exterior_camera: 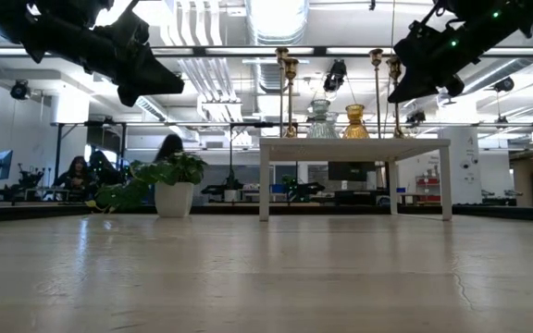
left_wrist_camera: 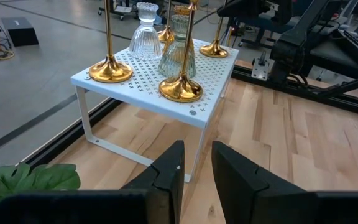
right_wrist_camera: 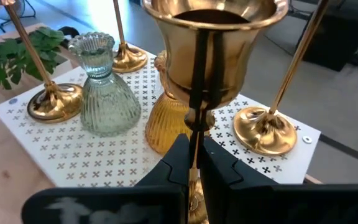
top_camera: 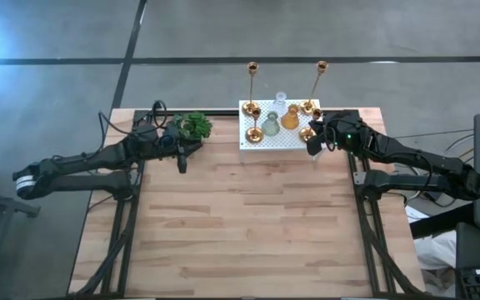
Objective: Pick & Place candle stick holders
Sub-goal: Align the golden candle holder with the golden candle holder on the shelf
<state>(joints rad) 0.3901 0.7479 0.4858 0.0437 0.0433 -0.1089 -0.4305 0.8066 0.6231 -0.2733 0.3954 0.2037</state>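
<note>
A white perforated stand (top_camera: 267,143) at the table's far edge carries gold candlesticks (top_camera: 255,133) and three glass holders: pale green (right_wrist_camera: 104,93), amber (right_wrist_camera: 163,127) and clear (left_wrist_camera: 145,34). My right gripper (right_wrist_camera: 194,158) is at the stand's right end, shut on one gold candlestick (right_wrist_camera: 210,37) whose cup stands just above the fingers. My left gripper (left_wrist_camera: 197,165) hangs open near the stand's left end, beside the plant (top_camera: 193,125), with nothing between its fingers. My right gripper pinches the gold candlestick's slim stem (right_wrist_camera: 195,121) just under the cup, between its two fingers. The fingers come from the table's right side, slanting slightly down, and lie across the stem. The candlestick stands upright. The fingers partly hide its base, which rests on the stand.
The potted plant (exterior_camera: 174,190) stands on the table left of the stand. Two tall candlesticks (top_camera: 252,67) (top_camera: 322,65) rise high above the stand's far side. The wooden tabletop (top_camera: 248,225) stretches toward the near edge in front of the stand.
</note>
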